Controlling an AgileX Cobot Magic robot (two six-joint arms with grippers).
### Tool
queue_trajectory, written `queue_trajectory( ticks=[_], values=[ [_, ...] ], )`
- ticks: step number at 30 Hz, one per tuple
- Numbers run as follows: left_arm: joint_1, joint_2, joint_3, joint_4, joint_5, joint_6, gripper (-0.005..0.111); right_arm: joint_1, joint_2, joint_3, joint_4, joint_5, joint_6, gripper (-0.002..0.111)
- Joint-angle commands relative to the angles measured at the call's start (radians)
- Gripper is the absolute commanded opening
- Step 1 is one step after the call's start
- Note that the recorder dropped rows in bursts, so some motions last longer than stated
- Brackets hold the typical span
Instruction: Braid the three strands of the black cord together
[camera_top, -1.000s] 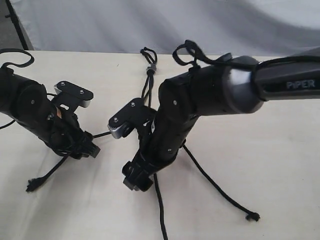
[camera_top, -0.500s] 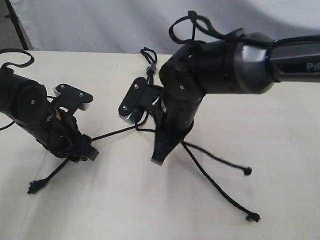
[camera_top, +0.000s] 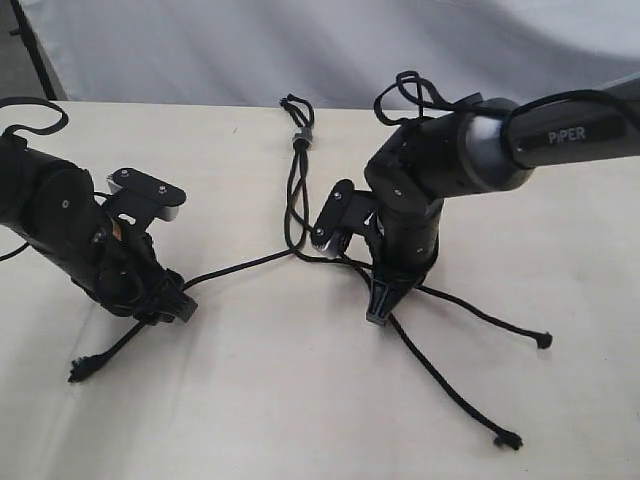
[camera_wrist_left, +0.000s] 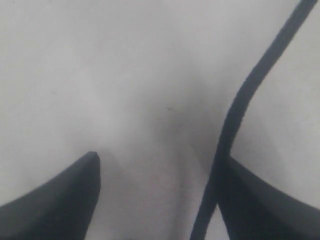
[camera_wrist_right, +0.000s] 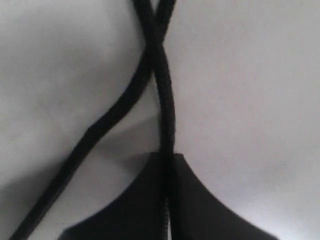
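Note:
The black cord lies on the pale table, joined at a small grey band (camera_top: 301, 137) near the far edge. One of the three strands (camera_top: 235, 267) runs left through my left gripper (camera_top: 172, 303) to a tip (camera_top: 77, 372). My left gripper (camera_wrist_left: 160, 167) is open, and that strand (camera_wrist_left: 235, 115) lies along the inside of one finger. My right gripper (camera_top: 378, 312) points down at the table, shut on a second strand (camera_wrist_right: 165, 100) whose tip (camera_top: 543, 340) lies to the right. A third strand (camera_top: 450, 392) lies loose, crossing the held one (camera_wrist_right: 100, 132).
The table's far edge (camera_top: 200, 103) meets a grey cloth backdrop. Smooth robot cables loop above the right arm (camera_top: 415, 95) and beside the left arm (camera_top: 30, 108). Bare tabletop (camera_top: 260, 400) shows between the arms toward the front.
My right gripper has swung right and closed on its strand, whose tip already lay at the right. The left arm has barely moved.

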Motion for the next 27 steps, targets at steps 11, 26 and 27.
queue_trajectory(
  ticks=[11,26,27],
  values=[
    [0.001,-0.003,0.007,0.003,0.001,-0.009,0.062,0.2,-0.123,-0.008,0.327,0.174,-0.375,0.002],
    [0.001,-0.003,0.007,0.003,0.001,-0.009,0.062,-0.07,-0.302,-0.025,0.294,0.027,-0.333,0.002],
    [0.001,-0.003,0.007,0.003,0.001,-0.009,0.062,-0.086,-0.294,-0.02,0.302,0.027,-0.329,0.002]
  ],
)
